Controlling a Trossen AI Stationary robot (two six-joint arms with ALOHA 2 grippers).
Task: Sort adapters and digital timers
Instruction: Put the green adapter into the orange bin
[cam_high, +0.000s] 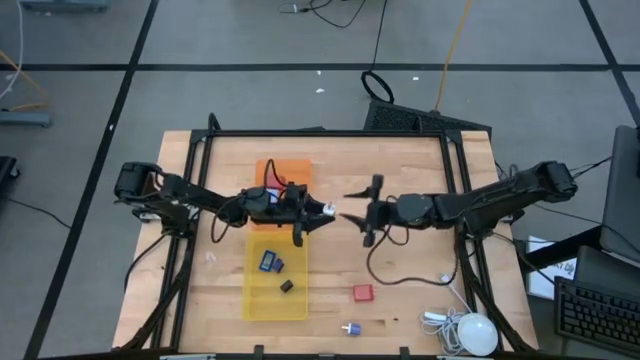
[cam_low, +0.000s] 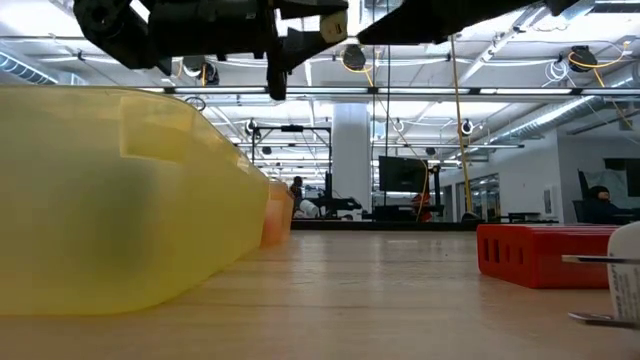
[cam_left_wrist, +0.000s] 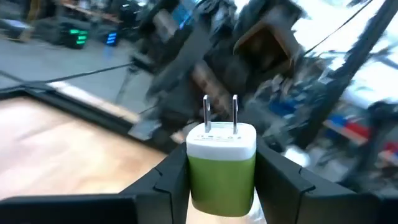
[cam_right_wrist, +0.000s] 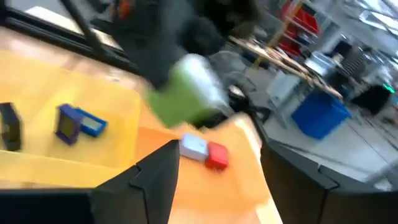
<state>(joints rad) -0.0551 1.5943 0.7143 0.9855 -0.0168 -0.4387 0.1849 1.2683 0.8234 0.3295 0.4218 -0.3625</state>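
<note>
I see the wooden table (cam_high: 400, 170) filling the middle of the high view, both arms reaching in from the sides and meeting near frame centre.

Yellow tray (cam_high: 262, 300) sits lower centre-left, long axis running up-down in the frame. Orange tray (cam_high: 295, 168) touches its upper end, mostly hidden under the left arm.

Left gripper (cam_high: 327, 211) is just left of centre, above the upper right corner of the yellow tray, clamped on the green adapter (cam_left_wrist: 221, 176). In the left wrist view its body stands upright between the fingers (cam_left_wrist: 165, 183), white cap on top, two metal prongs pointing straight away from the wrist. Long axis runs along the fingers.

Right gripper (cam_high: 355, 212) is just right of centre, facing the left one tip to tip, fingers spread, holding nothing. Its wrist view is motion-smeared, so I read the green-and-white blob there as that same adapter, probably.

White round device (cam_high: 476, 334) with cable sits lower right of the high view.

Red adapter (cam_high: 362, 292) lies on the bare wood right of the yellow tray. Small white-purple adapter (cam_high: 349, 328) sits below it, near the bottom edge.

Inside the yellow tray: blue timer (cam_high: 269, 262), purple adapter and black adapter (cam_high: 286, 286). In the orange tray, per the right wrist view, a light blue adapter (cam_right_wrist: 194, 148) and a second red adapter (cam_right_wrist: 217, 155) lie touching.
</note>
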